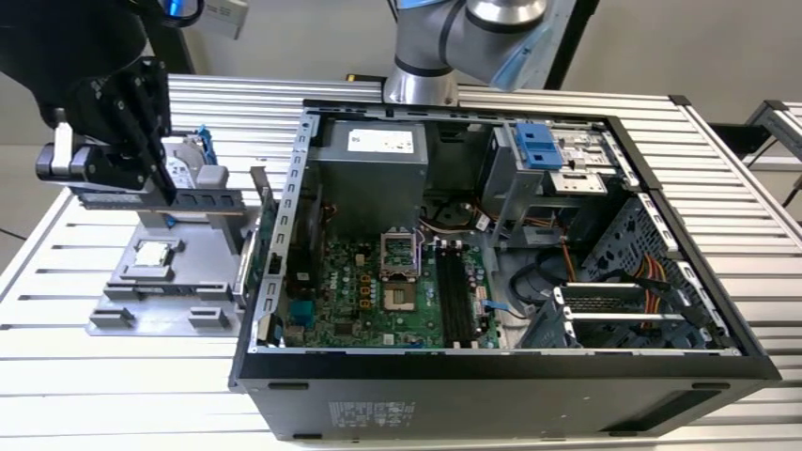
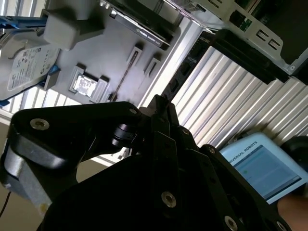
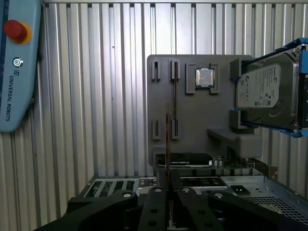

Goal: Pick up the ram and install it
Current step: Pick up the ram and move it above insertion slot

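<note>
— How much of the ram (image 3: 167, 144) do we get in the first wrist view?
— Just its thin edge. Both faces are turned out of our sight, and its near end is lost between the jaws of the gripper (image 3: 168, 186), which pinch it.
— And the hard drive (image 3: 264, 94)?
— The picture's edge cuts it off, like the pendant (image 3: 17, 67). In the exterior view the gripper covers part of the drive, and the arm (image 1: 457, 38) is cut off at the top.
— The second wrist view?
— We can't identify the blurred shape (image 2: 293, 214) beside the pendant's screen.
</note>
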Tool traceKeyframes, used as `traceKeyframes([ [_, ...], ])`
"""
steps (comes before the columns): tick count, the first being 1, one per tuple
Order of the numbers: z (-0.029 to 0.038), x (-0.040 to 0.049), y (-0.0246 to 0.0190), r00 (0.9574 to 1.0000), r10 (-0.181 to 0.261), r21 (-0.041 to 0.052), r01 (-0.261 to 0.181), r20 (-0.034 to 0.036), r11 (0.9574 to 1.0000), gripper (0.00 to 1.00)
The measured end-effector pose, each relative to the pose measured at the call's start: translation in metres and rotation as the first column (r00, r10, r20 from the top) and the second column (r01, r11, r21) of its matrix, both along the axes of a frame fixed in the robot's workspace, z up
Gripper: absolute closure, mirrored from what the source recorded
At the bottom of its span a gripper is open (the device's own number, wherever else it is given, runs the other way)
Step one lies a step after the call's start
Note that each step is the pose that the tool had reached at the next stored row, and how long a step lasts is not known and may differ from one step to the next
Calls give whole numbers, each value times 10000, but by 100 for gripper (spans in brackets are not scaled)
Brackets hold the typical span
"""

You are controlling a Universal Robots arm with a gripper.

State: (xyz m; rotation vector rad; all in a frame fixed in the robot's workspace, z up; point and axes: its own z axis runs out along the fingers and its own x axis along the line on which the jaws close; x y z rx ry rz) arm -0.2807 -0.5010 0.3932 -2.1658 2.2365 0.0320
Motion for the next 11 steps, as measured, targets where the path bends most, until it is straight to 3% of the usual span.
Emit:
traceKeyframes([
  [11, 0, 102, 0, 10000, 0, 0, 0, -4, 10000, 100],
])
